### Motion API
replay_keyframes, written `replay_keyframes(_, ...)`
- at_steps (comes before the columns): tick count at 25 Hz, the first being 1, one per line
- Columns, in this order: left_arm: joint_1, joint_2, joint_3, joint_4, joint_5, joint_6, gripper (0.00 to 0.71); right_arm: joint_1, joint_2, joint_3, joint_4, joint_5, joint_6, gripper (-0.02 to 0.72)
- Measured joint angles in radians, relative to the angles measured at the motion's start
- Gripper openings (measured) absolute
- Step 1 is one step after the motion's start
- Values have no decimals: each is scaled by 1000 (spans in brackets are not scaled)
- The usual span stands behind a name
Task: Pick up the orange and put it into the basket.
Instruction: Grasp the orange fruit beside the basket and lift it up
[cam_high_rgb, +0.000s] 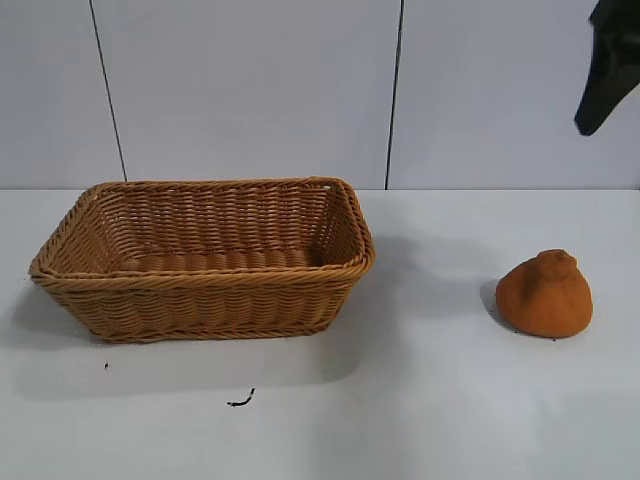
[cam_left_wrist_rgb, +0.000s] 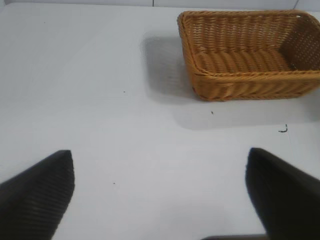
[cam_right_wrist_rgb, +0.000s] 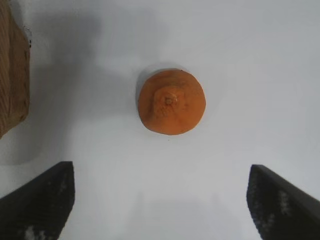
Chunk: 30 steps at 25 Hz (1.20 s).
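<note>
- The orange (cam_high_rgb: 545, 294) sits on the white counter (cam_high_rgb: 420, 400), knob up — well to the right of the basket (cam_high_rgb: 205, 258), apart from it.
- The right claw (cam_right_wrist_rgb: 160, 200) hangs above the orange, fingers (cam_right_wrist_rgb: 42, 200) spread wide, touching nothing.
- The left claw (cam_left_wrist_rgb: 160, 195) sits back from the basket — fingers apart, holding nothing.
</note>
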Motion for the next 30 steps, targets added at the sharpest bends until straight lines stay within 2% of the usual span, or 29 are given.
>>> replay_keyframes(6, 0, 0, 0, 0, 0, 0, 666, 0, 235, -67, 29, -1, 2, 638)
replay_keyframes(13, 0, 0, 0, 0, 0, 0, 666, 0, 400, -69, 34, -75, 4, 638)
replay_keyframes(17, 0, 0, 0, 0, 0, 0, 666, 0, 461, -69, 34, -101, 38, 613)
replay_keyframes(19, 0, 0, 0, 0, 0, 0, 666, 0, 473, -69, 34, -108, 52, 533)
replay_keyframes(20, 0, 0, 0, 0, 0, 0, 666, 0, 475, -69, 34, -109, 56, 462)
replay_keyframes(23, 0, 0, 0, 0, 0, 0, 666, 0, 471, -72, 35, -105, 59, 178)
replay_keyframes(25, 0, 0, 0, 0, 0, 0, 666, 0, 452, -72, 36, -90, 57, 48)
replay_keyframes(30, 0, 0, 0, 0, 0, 0, 666, 0, 377, -78, 26, -66, 55, 48)
